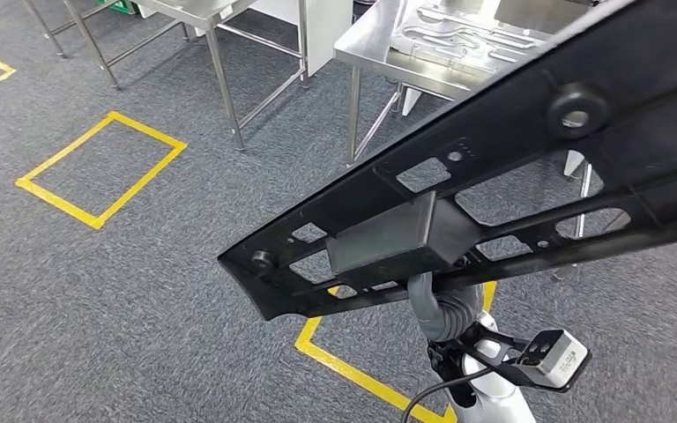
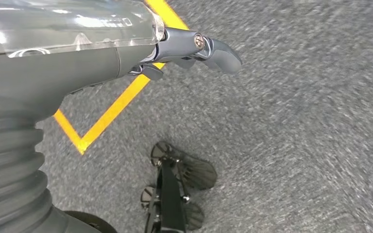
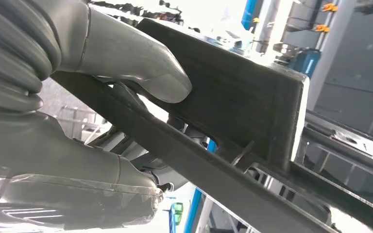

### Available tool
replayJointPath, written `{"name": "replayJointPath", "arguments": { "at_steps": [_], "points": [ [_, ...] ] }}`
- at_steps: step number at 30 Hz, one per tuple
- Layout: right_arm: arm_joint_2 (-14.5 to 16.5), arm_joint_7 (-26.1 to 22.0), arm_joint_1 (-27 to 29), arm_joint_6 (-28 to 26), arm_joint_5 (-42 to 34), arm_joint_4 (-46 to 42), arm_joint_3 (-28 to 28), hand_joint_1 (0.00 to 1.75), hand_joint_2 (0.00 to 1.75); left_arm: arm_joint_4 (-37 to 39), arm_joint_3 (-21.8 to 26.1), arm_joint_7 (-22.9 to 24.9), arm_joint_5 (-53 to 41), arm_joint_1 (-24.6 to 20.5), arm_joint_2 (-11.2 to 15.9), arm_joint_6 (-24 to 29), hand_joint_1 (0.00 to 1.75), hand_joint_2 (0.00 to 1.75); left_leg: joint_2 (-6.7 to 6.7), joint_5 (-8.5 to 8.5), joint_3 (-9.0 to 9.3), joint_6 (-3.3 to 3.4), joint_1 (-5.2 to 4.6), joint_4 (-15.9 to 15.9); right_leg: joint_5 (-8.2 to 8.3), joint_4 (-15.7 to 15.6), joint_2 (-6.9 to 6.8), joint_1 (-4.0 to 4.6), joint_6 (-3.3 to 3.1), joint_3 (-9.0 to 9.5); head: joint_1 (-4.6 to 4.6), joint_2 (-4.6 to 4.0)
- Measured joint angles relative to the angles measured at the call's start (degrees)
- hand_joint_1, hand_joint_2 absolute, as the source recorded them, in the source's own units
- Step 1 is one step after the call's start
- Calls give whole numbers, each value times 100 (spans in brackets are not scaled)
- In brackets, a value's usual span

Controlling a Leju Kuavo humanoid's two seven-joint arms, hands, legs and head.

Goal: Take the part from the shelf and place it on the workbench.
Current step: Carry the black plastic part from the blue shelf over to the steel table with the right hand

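The part (image 1: 494, 176), a long black openwork panel, is clamped in the right hand (image 3: 102, 121), thumb pressed on its boxy block, and carried high over the carpet. Its long axis slants from low on the left up to the right, with the steel bench (image 1: 379, 48) ahead beyond its upper long edge. The left hand (image 2: 184, 51) hangs with nothing in it, fingers apart.

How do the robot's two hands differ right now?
The right hand grips the long black part, thumb pressed on its boxy block; the left hand holds nothing. The right is raised toward the steel workbench; the left hangs over the carpet. Both are grey.
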Motion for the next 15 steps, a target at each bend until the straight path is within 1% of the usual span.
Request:
{"name": "replayJointPath", "arguments": {
  "at_steps": [1, 2, 3, 4, 5, 6, 7, 8, 9, 10, 11, 12, 13, 14, 15],
  "points": [
    [2, 0, -2, -1, 27, 22, -8, 175, 175, -1, 3, -4, -15, 9, 1, -17, 0, 175, 45, 1, 0, 15, -6, -6, -201, 385, -147, -5, 26, -182, 0, 0],
    [3, 0, 2, 1, 51, 44, -11, 175, 175, -1, 4, -7, -28, 20, 1, -33, 0, 175, 90, -2, -5, 23, -11, -4, -382, 801, -212, -16, 48, -388, -1, 0],
    [4, 0, 11, 10, 57, 64, -15, 175, 175, -1, 4, -8, -42, 29, 0, -49, 0, 175, 138, -6, -9, 27, -14, -1, -478, 1118, -236, -27, 65, -548, -1, 0],
    [4, 0, 20, 28, 45, 81, -20, 175, 175, 0, 3, -11, -55, 35, -3, -65, 0, 175, 189, -13, -9, 28, -15, 3, -474, 1264, -249, -36, 76, -623, -1, 0],
    [4, -1, 23, 54, 19, 94, -28, 175, 175, 0, 3, -16, -65, 36, -10, -77, 0, 175, 238, -22, -4, 27, -16, 8, -349, 1145, -265, -40, 78, -568, -1, 0],
    [4, -1, 23, 86, -10, 102, -35, 175, 175, 1, 2, -23, -74, 35, -21, -87, 0, 175, 288, -34, 9, 22, -17, 13, -148, 811, -305, -39, 68, -399, -1, 0],
    [4, -1, 20, 113, -36, 104, -39, 175, 175, 1, 2, -32, -81, 34, -34, -95, 0, 175, 330, -49, 27, 9, -21, 17, 53, 361, -409, -25, 43, -167, -1, 0],
    [5, -1, 12, 134, -52, 104, -42, 175, 175, 0, 2, -43, -85, 34, -48, -98, 0, 175, 374, -68, 42, -14, -36, 26, 193, -33, -508, 2, 6, 28, -1, 0],
    [6, 0, 4, 149, -65, 104, -42, 175, 175, 0, 2, -54, -87, 35, -57, -98, 0, 175, 416, -85, 54, -43, -50, 32, 272, -304, -577, 29, -33, 156, -1, 0],
    [7, -1, 0, 157, -76, 104, -43, 175, 175, 0, 2, -64, -87, 34, -62, -96, 0, 175, 465, -100, 63, -75, -63, 35, 290, -431, -608, 55, -70, 206, -1, 0],
    [7, 0, -2, 162, -82, 105, -44, 175, 175, 0, 2, -72, -87, 31, -66, -93, 0, 175, 518, -112, 71, -108, -71, 35, 286, -446, -556, 73, -100, 196, -1, 0],
    [8, 0, -1, 165, -87, 105, -48, 175, 175, 0, 2, -76, -86, 23, -67, -92, 0, 175, 569, -124, 84, -139, -71, 30, 300, -461, -490, 64, -132, 195, -1, 0],
    [8, 0, 0, 167, -87, 105, -51, 175, 175, 0, 2, -80, -85, 11, -67, -90, 0, 175, 567, -160, 87, -171, -63, 59, 316, -487, -435, 51, -164, 207, -1, 0],
    [10, 0, -5, 168, -87, 104, -54, 175, 175, -1, 2, -84, -85, 1, -68, -88, 0, 175, 518, -235, 60, -200, -55, 154, 335, -515, -387, 33, -198, 223, -1, 0],
    [16, -1, -11, 172, -87, 104, -55, 175, 175, 0, 2, -86, -85, -5, -69, -87, 0, 175, 436, -375, -32, -228, -46, 380, 352, -541, -339, 13, -228, 239, -1, 0]
  ]
}}
